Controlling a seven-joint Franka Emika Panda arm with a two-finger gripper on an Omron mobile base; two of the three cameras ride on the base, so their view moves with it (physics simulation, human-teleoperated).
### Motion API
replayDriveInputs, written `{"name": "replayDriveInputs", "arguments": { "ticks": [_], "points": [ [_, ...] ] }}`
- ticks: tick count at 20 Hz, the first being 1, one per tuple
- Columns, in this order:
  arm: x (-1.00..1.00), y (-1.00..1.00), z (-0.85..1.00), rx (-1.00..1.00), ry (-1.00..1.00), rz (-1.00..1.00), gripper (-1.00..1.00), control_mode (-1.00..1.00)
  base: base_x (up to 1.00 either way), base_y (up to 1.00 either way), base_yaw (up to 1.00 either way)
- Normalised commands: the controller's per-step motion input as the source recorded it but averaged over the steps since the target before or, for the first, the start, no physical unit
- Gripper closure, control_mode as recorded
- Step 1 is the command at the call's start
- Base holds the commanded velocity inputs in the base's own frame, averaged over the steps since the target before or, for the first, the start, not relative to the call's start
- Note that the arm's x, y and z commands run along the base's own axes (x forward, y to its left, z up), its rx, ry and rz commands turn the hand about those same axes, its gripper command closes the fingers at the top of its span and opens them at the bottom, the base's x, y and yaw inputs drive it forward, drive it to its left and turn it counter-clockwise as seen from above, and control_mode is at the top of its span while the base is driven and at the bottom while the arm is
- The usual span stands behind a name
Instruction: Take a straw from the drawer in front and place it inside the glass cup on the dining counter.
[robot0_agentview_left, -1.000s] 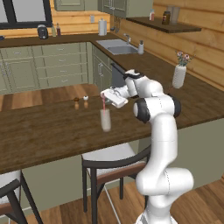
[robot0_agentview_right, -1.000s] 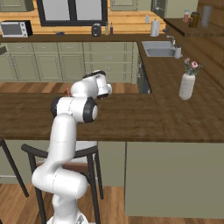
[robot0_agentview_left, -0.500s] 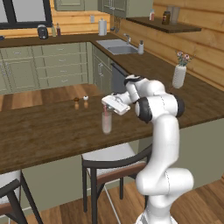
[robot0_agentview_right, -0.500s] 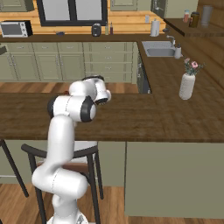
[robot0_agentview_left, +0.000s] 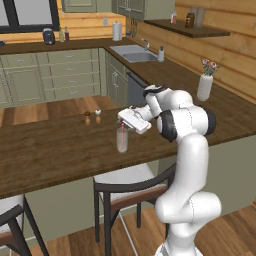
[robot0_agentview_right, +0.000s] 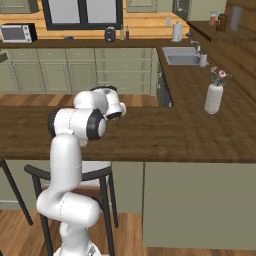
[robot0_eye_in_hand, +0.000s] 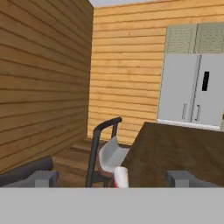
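The thin pink-red straw shows just a short top end above the small clear glass cup, its lower length a blur through the glass. In the hand view, that cup's rim is cut off below.

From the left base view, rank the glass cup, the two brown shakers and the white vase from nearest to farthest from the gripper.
1. Glass cup, directly beneath the gripper, pink straw standing in it.
2. Brown shakers, on the dining counter beyond the cup; too close together to rank apart.
3. White vase, far off on the side counter.
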Motion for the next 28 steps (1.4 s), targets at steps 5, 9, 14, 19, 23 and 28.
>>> {"name": "replayDriveInputs", "arguments": {
  "ticks": [5, 9, 14, 19, 23, 28],
  "points": [
    [-0.29, -0.08, 0.96, 0.00, -0.26, 0.00, -1.00, -1.00, 0.00, 0.00, 0.00],
    [-0.30, -0.02, 1.00, 0.00, -0.29, 0.00, -1.00, -1.00, 0.00, 0.00, 0.00],
    [-0.64, 0.02, 0.91, -0.09, -0.39, 0.00, -1.00, -1.00, 0.00, 0.00, 0.00],
    [-1.00, 0.13, 0.37, -0.27, -0.52, 0.00, -1.00, -1.00, 0.00, 0.00, 0.00],
    [-1.00, 0.08, 0.06, -0.30, -0.52, 0.00, -1.00, -1.00, 0.00, 0.00, 0.00],
    [-1.00, 0.05, 0.00, -0.28, -0.46, 0.00, -1.00, -1.00, 0.00, 0.00, 0.00]
  ]
}}
